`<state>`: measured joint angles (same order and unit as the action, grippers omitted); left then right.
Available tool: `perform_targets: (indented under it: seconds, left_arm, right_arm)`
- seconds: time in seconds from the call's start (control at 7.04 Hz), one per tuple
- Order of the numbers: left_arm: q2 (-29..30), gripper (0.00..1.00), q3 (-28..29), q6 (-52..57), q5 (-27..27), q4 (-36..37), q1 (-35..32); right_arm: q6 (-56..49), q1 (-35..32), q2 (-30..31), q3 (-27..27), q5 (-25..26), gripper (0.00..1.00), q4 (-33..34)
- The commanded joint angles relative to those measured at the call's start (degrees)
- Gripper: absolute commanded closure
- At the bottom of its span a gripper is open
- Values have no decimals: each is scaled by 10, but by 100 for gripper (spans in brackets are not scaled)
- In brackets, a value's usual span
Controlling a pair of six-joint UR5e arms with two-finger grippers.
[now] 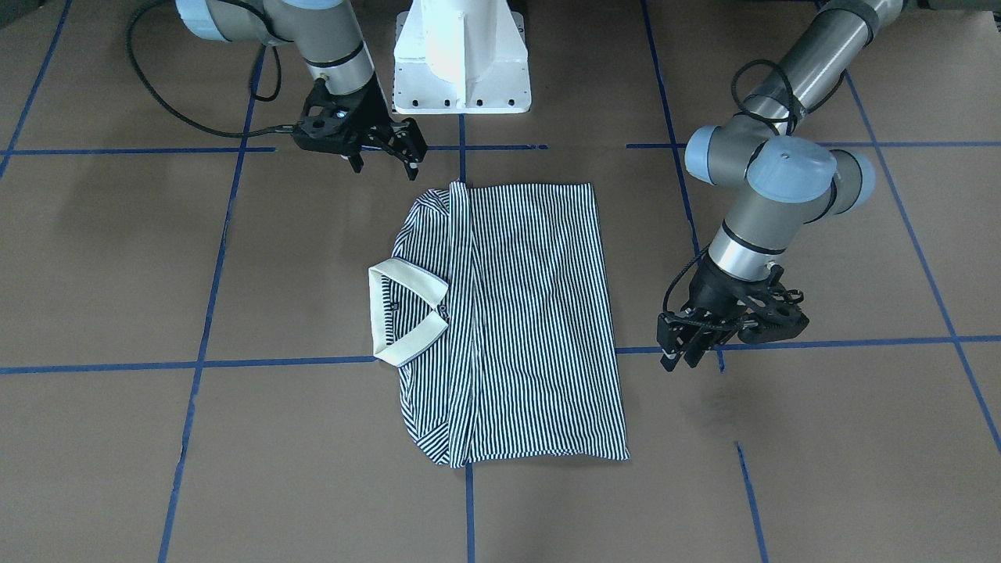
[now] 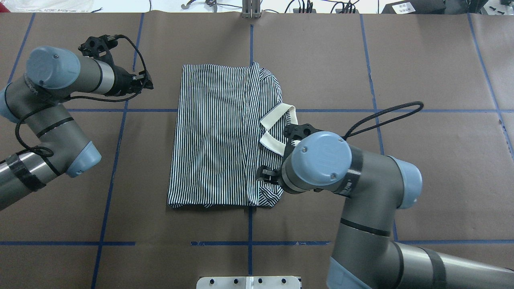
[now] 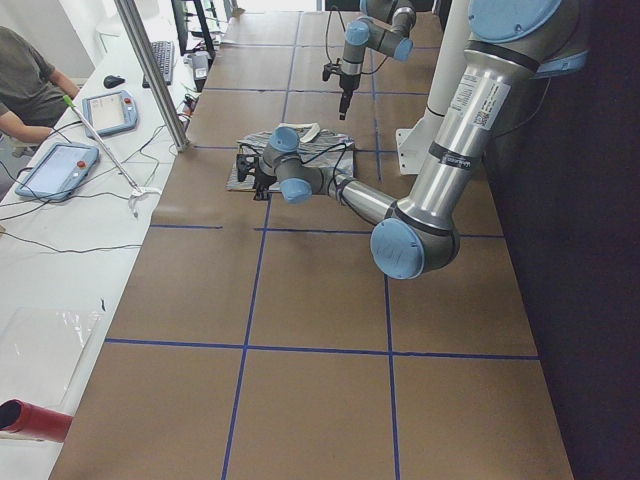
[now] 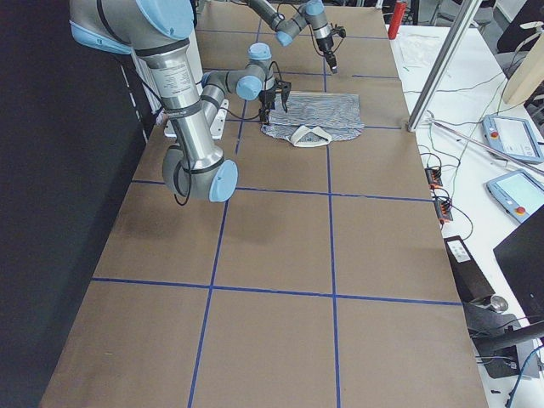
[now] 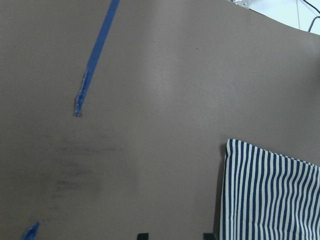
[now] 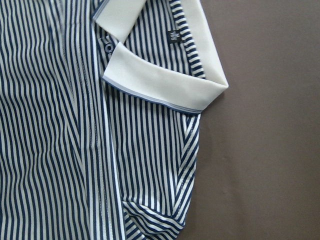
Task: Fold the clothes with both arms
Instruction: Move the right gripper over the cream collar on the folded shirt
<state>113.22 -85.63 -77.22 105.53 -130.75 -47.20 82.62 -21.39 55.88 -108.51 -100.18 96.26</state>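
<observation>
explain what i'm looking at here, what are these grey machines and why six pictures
These are two grey jointed robot arms, a left arm and a right arm, each ending in a black two-finger gripper. Four fixed cameras watch the brown table: one faces the robot, one looks over its shoulders, one stands at each end. Two more ride on the wrists. A navy-and-white striped polo shirt with a cream collar lies partly folded on the table. The left gripper and right gripper are both open and empty.
</observation>
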Motion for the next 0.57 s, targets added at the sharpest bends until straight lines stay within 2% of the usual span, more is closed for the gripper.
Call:
perform_targets:
  seconds: [0.0, 0.28, 0.43]
  left_arm:
    - [-19, 53, -17, -20, 15, 0, 1]
    - [-23, 53, -16, -21, 15, 0, 3]
    - [-23, 53, -11, -21, 15, 0, 5]
  right_arm:
    - [-124, 10, -79, 81, 2, 0, 49]
    - [-169, 15, -116, 152, 1, 0, 50]
    - [-179, 21, -117, 163, 3, 0, 50]
